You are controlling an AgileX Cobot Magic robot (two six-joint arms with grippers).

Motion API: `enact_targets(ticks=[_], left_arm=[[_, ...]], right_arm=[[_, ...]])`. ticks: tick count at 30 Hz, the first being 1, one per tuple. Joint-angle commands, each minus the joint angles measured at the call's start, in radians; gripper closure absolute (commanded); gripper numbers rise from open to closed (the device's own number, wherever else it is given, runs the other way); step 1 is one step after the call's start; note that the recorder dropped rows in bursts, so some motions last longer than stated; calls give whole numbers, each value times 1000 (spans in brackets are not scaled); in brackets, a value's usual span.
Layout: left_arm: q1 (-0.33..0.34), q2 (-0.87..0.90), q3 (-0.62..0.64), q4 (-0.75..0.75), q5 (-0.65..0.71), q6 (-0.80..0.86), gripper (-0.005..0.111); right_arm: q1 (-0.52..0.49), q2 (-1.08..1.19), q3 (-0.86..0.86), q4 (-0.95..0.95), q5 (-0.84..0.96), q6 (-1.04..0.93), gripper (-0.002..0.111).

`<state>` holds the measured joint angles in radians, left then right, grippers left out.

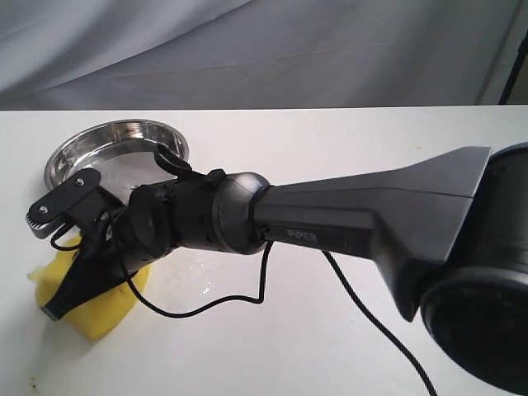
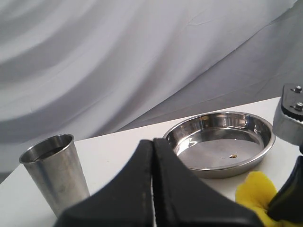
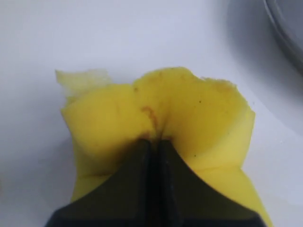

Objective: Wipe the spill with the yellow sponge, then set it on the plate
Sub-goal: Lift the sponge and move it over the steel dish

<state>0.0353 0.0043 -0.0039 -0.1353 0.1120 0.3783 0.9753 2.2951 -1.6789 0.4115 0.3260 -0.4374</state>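
Currently | right gripper (image 3: 152, 142) clenched on thick yellow foam sponge (image 3: 189, 109), down on white desk (image 1: 330, 355) beside round steel plate (image 1: 124, 126) | wiping seemingly near done (faint wet sheen (image 1: 202, 285) only); placing on plate remains

On the white counter (image 1: 346, 346), the round stainless-steel plate (image 1: 115, 144) lies at the far left, toward the back edge. Directly in front of it, nearer the front edge, the yellow rectangular foam sponge (image 1: 107, 312) rests on the counter, apart from the plate. The black right arm (image 1: 363, 214) reaches from the right across the middle, passing in front of the plate. Its right tool (image 3: 152, 142) sits on the sponge, pinching a fold of it. A thin wet smear of the spill (image 1: 200, 278) lies just right of the sponge, beneath the arm. The tapered steel cup (image 2: 56, 172) stands on the counter well apart from the plate, with the left tool (image 2: 152, 182) before both, jaws together. A grey draped cloth (image 1: 247, 49) hangs behind the counter.
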Motion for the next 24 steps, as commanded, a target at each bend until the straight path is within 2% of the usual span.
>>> enact_targets(ticks=[1,11,24], left_arm=[[-4,-4,4,-2,-11,-3,107],[-4,-4,4,-2,-11,-3,107],[-4,-4,4,-2,-11,-3,107]], right_arm=[[3,-56,1,6,-89,-9,108],[-1,-93,1,-54,-278,-9,108],[-80,-89,1,-68,-351,-9,108]])
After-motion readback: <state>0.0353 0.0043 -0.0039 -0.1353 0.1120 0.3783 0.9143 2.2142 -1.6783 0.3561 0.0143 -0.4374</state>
